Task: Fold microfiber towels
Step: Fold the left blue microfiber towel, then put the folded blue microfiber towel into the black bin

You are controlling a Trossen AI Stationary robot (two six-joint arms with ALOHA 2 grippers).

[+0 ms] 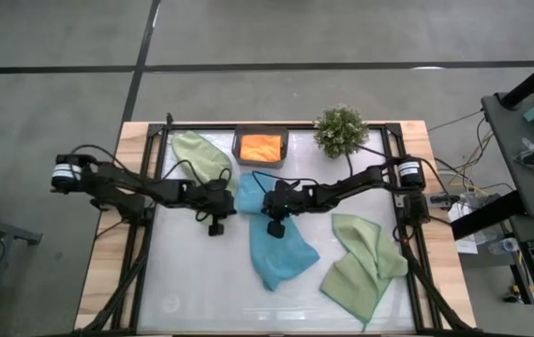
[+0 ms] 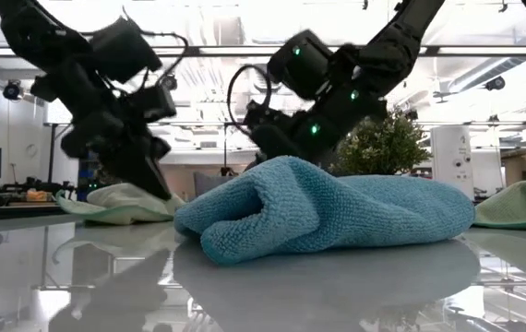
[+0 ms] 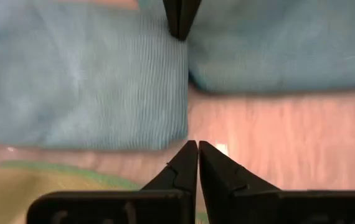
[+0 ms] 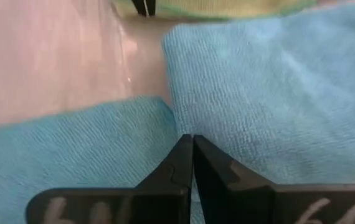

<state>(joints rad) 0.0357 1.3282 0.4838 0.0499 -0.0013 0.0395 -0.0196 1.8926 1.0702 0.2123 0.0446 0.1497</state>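
High view: we log left end effector (image 1: 216, 227) pressed together, empty, beside teal towel (image 1: 272, 245); right end effector (image 1: 274, 227) shut over it, holding no cloth. We advise lifting evenly.

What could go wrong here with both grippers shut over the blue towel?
The left gripper has shut on bare table beside the blue towel, so lifting may bring up nothing. The right gripper is shut at the towel's edge; whether it pinches cloth is unclear, so it could slip. The towel lies bunched, and a fold may trap wrinkles.
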